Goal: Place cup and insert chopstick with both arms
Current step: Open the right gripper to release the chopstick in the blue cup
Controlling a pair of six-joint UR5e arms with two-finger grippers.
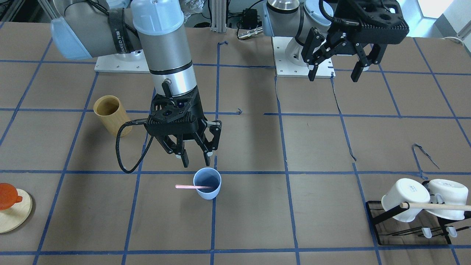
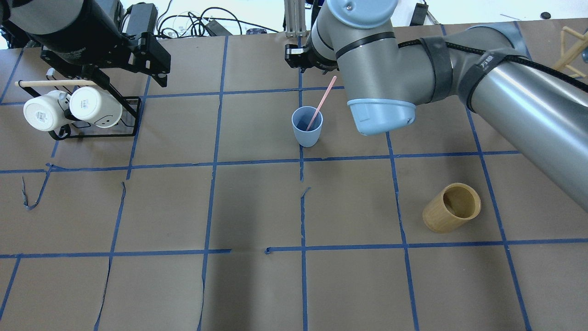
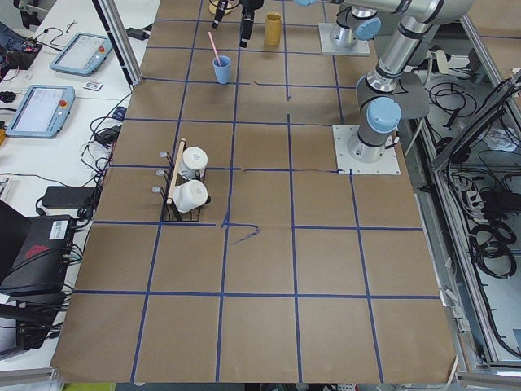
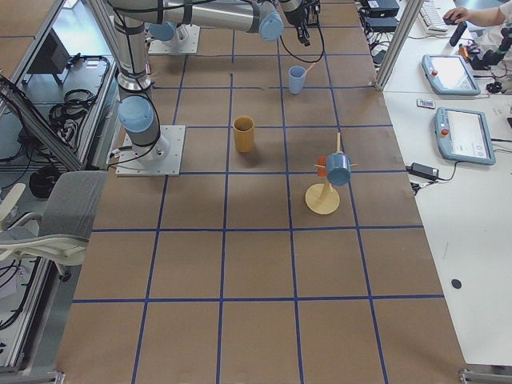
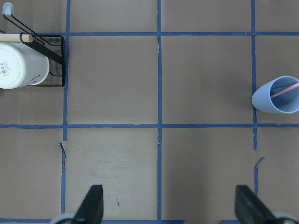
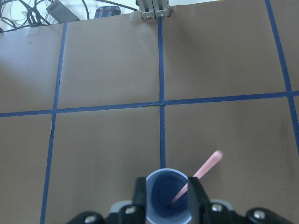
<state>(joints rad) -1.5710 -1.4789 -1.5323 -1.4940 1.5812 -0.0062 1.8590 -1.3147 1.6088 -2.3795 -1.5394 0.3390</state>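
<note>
The light-blue cup (image 1: 208,183) stands upright on the brown table near its middle. The pale-pink chopstick (image 1: 191,187) leans inside it, and its upper end sticks out over the rim. My right gripper (image 1: 197,161) hangs well above the cup, open and holding nothing. In the right wrist view its fingers (image 6: 140,198) frame the cup (image 6: 167,198) and the chopstick (image 6: 203,169). My left gripper (image 1: 333,75) is open and empty, raised far off near its base. The left wrist view shows its fingertips (image 5: 93,200) wide apart, with the cup (image 5: 279,94) far to the right.
A tan bamboo cylinder (image 1: 111,115) stands on the right arm's side. A black rack (image 1: 379,215) with two white mugs and a long wooden rod (image 1: 438,206) sits on the left arm's side. A round wooden stand (image 1: 13,213) with an orange piece is in from the table edge.
</note>
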